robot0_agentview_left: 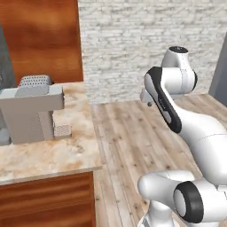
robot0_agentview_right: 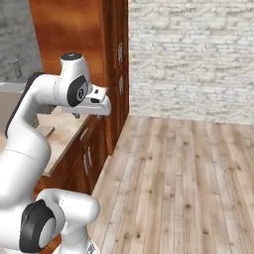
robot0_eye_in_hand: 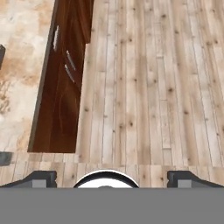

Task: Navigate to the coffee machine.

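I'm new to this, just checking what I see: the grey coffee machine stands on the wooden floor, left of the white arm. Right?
Not quite. The coffee machine does sit left of the white arm, but it stands on the marbled stone counter, not on the wooden floor. The left base view shows this.

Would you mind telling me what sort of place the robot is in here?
Most likely a kitchen: a coffee machine stands on a marbled stone counter, with dark wood cabinets beneath it and a plank floor alongside.
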Robot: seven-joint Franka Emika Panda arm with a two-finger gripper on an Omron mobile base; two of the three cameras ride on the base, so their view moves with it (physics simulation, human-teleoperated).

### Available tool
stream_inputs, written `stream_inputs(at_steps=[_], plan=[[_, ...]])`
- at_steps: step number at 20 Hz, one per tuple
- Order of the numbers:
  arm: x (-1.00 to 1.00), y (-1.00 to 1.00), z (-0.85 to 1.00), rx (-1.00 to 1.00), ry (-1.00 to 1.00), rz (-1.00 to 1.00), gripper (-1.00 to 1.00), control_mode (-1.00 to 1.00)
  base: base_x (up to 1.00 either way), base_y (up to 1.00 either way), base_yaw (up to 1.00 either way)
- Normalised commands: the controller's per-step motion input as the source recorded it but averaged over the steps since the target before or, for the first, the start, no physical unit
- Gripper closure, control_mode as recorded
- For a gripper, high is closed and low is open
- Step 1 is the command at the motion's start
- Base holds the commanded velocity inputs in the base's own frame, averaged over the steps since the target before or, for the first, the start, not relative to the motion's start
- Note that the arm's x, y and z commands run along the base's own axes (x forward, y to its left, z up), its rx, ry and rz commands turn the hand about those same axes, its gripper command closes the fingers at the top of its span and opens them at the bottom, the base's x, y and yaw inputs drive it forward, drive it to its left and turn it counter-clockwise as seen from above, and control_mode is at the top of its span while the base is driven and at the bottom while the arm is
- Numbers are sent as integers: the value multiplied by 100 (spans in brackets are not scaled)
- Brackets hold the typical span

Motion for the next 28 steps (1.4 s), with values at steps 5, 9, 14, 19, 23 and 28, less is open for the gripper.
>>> stream_inputs(at_steps=[5, 9, 14, 19, 23, 28], plan=[[0, 0, 0, 0, 0, 0, -100, 100, 0, -57, 41], [0, 0, 0, 0, 0, 0, -100, 100, 6, -54, 57], [0, 0, 0, 0, 0, 0, -100, 100, 16, -56, 60], [0, 0, 0, 0, 0, 0, -100, 100, 33, -62, 59], [0, 0, 0, 0, 0, 0, -100, 100, 59, -65, 52], [0, 0, 0, 0, 0, 0, -100, 100, 31, -80, 46]])
